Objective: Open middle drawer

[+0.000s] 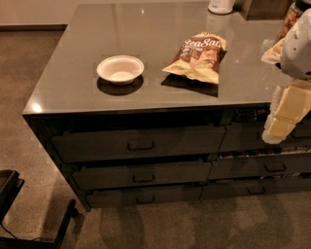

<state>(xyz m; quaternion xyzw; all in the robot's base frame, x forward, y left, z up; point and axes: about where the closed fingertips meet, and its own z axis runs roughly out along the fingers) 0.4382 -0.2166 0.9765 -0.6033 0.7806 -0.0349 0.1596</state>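
Note:
The middle drawer [141,175] is a wide dark grey-brown front with a small dark loop handle [143,178] at its centre. It sits in the left stack of the counter, between a taller drawer front [138,143] above and a slimmer one [143,196] below. A dark gap shows above its top edge. My gripper [275,132] is at the right edge of the view, at the end of the white arm. It hangs in front of the right stack of drawers, far to the right of the middle drawer's handle and above its level.
The grey countertop [63,82] holds a white bowl [120,69], a chip bag [198,57] and a white container [221,6] at the back. A second stack of drawers [262,165] is on the right. A black chair base [12,204] stands on the floor at lower left.

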